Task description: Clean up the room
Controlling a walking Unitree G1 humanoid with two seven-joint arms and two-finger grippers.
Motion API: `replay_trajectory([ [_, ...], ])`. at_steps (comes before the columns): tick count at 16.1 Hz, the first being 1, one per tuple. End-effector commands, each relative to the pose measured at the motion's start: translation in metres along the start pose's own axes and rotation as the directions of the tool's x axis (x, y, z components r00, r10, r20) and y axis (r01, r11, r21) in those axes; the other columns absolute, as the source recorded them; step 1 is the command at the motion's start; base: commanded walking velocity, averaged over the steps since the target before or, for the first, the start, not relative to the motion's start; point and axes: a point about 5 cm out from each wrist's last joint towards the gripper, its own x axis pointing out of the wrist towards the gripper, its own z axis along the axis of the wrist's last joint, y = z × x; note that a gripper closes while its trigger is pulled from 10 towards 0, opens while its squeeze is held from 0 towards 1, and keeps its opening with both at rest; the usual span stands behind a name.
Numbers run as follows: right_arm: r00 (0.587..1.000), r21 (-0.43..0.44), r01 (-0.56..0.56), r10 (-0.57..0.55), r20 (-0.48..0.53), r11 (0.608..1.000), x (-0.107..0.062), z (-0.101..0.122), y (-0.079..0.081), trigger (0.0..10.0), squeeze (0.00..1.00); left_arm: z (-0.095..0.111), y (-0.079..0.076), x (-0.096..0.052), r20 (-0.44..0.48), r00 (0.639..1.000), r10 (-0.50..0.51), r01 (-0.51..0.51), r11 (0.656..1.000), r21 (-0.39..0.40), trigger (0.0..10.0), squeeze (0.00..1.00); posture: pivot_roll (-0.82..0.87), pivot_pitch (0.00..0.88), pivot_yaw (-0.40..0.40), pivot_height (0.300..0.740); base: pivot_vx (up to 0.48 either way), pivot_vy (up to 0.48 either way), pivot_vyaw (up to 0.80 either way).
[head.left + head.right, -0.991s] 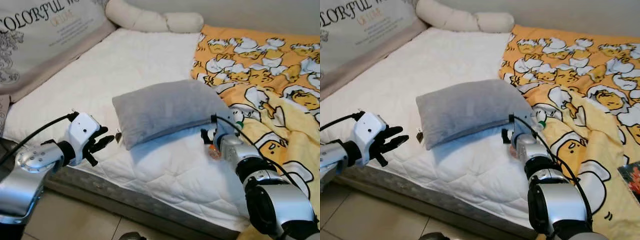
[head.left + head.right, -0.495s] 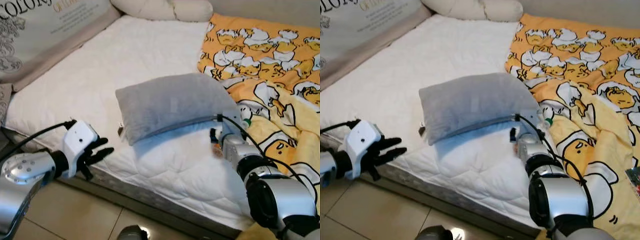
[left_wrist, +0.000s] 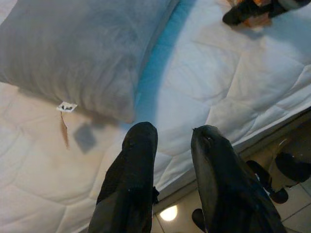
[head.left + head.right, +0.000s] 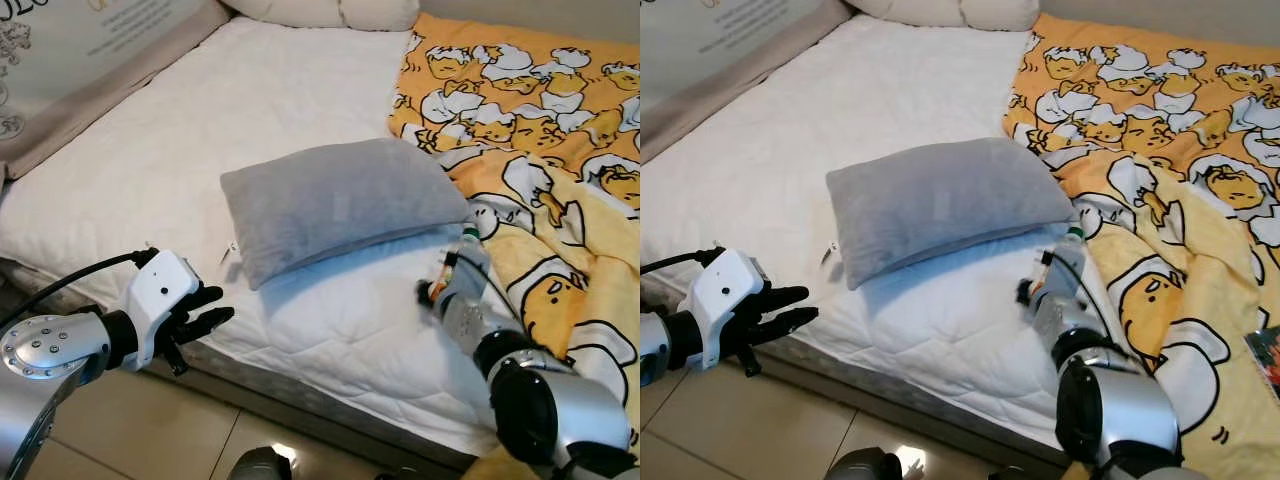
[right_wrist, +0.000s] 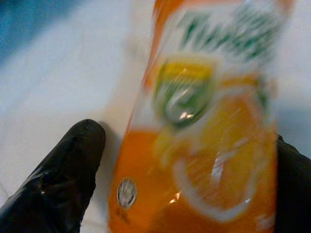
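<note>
There is one grey pillow (image 4: 340,200) on the bed (image 4: 200,130), one bottle (image 4: 462,278) and two end effectors. One long cream bolster (image 4: 330,12) lies at the far end of the bed, and one yellow blanket (image 4: 560,150) with a duck pattern covers the right part of it. One big cushion with letters (image 4: 80,40) leans at the far left.

The pillow lies flat on the white mattress, with its long axis running from left to right, a little raised on the right. A small white tag (image 3: 66,107) hangs from its near left corner.

The bottle is at the right end effector (image 4: 1042,290), just beside the right corner of the pillow and at the edge of the blanket. It lies on the mattress, with the green cap (image 4: 469,233) pointing away from the robot. In the right wrist view the orange label (image 5: 204,141) sits between the two black fingers (image 5: 63,174), which are open around it. I cannot tell if there is liquid inside.

The left end effector (image 4: 205,320) hovers at the near edge of the bed, near the left corner of the pillow but not touching it. Its fingers (image 3: 131,189) are a little apart and hold nothing.
</note>
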Motion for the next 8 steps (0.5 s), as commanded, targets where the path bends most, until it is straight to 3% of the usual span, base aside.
replay_trajectory([
  [1,0.999,0.046,0.022,-0.021,-0.035,0.999,0.001,-0.007,-0.008,0.0,0.0,0.0,-0.001,-0.003,-0.011,1.0,-0.005,0.005,1.0,0.004,10.0,0.0,0.28,0.119,0.022,0.74,0.0,0.0,0.0],
  [8,1.0,0.058,0.015,-0.015,0.004,0.998,0.002,0.002,-0.018,0.0,0.0,-0.01,-0.008,0.005,0.015,0.999,-0.03,0.031,0.997,-0.075,10.0,0.0,0.23,0.035,0.011,0.74,0.0,0.0,0.0],
])
